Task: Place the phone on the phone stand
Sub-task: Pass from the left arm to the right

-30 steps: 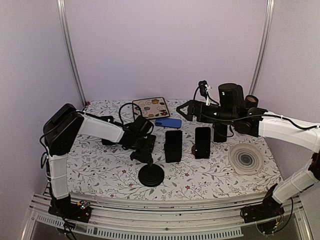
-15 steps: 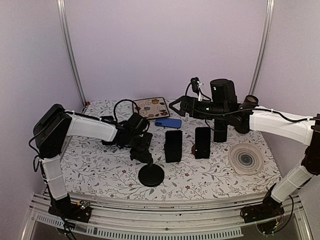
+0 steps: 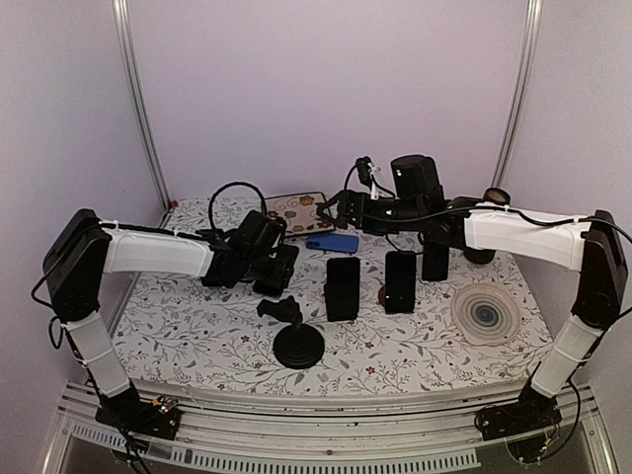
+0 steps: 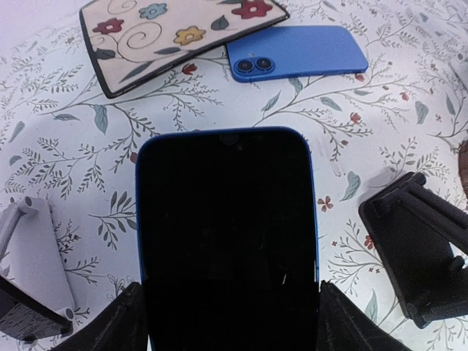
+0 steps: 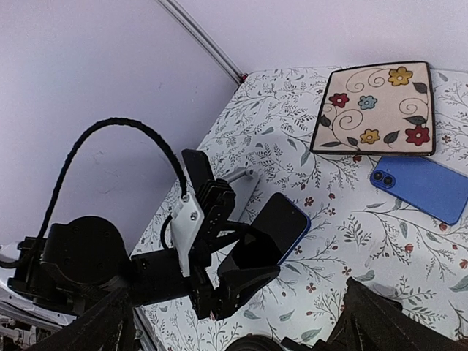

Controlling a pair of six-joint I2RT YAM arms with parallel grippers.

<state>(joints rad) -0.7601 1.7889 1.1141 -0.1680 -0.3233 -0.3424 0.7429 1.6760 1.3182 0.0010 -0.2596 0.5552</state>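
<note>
A black-screened, blue-rimmed phone (image 4: 227, 234) shows against the white leaf-print tablecloth (image 4: 66, 153), a blue phone (image 4: 296, 53) at one o'clock, a cream black-bordered floral mat (image 4: 175, 33) at eleven.

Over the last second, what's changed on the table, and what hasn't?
The left gripper, closed on the phone, pulled back and to the left, away from the round-based stand, whose clamp head now shows clear. The right gripper, open, swung left toward the floral tile. The stand, the tile, the blue phone and the two upright phones stayed put.

Glossy black glass face on the phone (image 4: 227, 241), matt black plastic phone stand (image 3: 297, 341), smooth floral-printed table cover (image 4: 73, 183)
</note>
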